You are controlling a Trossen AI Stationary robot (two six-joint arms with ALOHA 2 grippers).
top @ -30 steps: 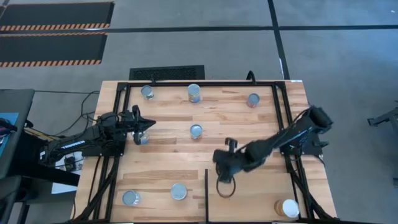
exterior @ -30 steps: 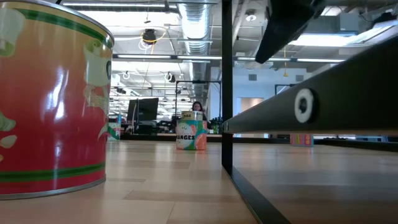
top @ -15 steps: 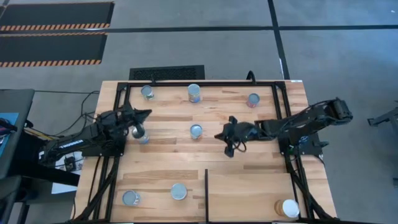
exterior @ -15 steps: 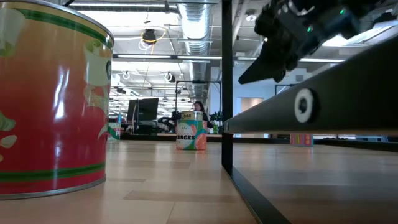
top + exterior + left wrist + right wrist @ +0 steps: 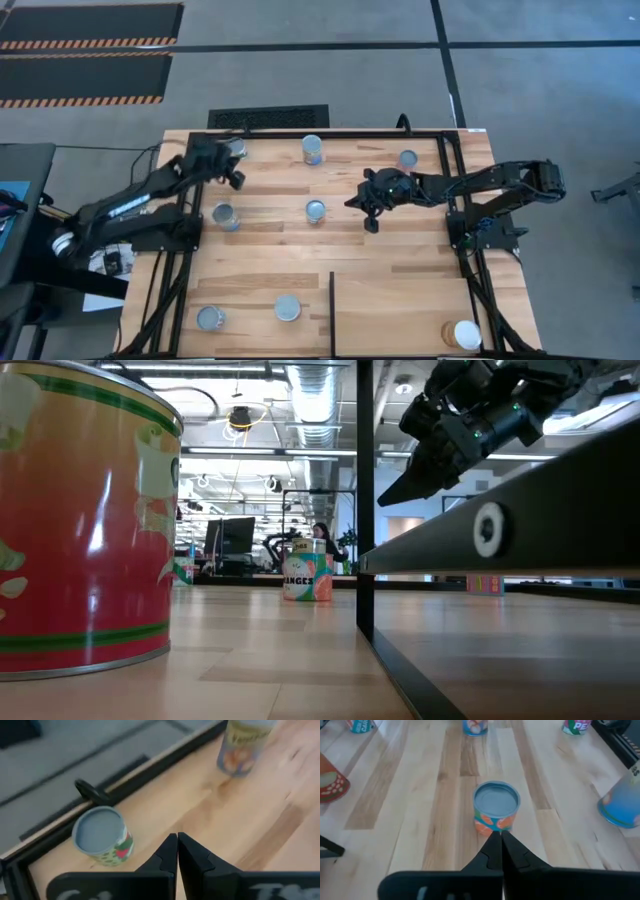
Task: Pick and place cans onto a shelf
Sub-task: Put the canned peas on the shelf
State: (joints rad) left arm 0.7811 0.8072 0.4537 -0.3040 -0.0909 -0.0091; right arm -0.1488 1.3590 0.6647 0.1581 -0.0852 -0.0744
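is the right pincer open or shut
Shut: in the right wrist view the right pincer has its fingertips pressed together, empty, just short of an orange-labelled can.

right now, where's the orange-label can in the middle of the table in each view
High view: orange-label can at the table's middle.
Low view: far off, left of the divider bar.
Right wrist view: centre, ahead of the shut right gripper.
Left wrist view: not in it; shut left gripper faces a corner can.
Landmark: divider bar, high and low views.
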